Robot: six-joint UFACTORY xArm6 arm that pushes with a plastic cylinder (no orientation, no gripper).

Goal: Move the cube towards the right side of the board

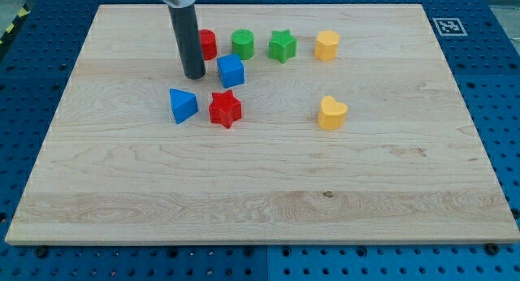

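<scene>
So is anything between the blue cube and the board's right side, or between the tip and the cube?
Nothing separates my tip from the blue cube; the tip sits just at its left. Straight rightward the path looks clear, running between the yellow block above and the yellow heart below.

The tabletop is pale wood with a streaked grain, set on a blue perforated base. On it: a blue cube, a blue wedge, a red star, a red cylinder, a green cylinder, a green star, a yellow hexagon and a yellow heart. The rod is dark grey down to my tip. A black-and-white marker sits at two o'clock.
</scene>
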